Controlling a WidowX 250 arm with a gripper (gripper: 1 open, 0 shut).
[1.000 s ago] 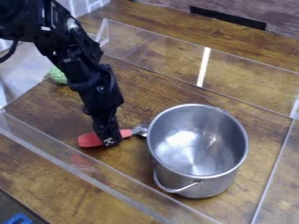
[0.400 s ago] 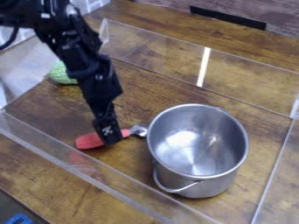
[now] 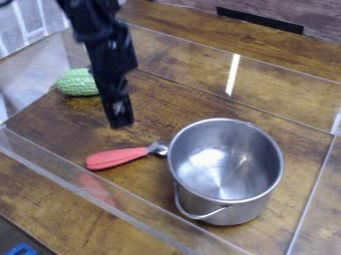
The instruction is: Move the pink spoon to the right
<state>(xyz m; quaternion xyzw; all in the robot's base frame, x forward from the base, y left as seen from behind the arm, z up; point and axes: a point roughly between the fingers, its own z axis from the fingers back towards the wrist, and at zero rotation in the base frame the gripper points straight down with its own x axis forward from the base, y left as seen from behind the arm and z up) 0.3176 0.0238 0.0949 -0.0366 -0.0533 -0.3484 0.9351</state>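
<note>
The pink spoon (image 3: 120,156) lies flat on the wooden table, its pinkish-red handle pointing left and its small metal bowl (image 3: 159,149) touching or almost touching the pot's left side. My gripper (image 3: 120,118) hangs above and behind the spoon, pointing down, clear of it. Its dark fingers are blurred, but the jaws look parted with nothing between them.
A steel pot (image 3: 226,169) with a wire handle stands right of the spoon. A green knitted lump (image 3: 78,83) rests at the back left. Clear plastic walls (image 3: 80,174) ring the work area, with a low one along the front edge.
The gripper let go of the spoon's handle, opened and rose up and back. The spoon stayed lying beside the pot.
</note>
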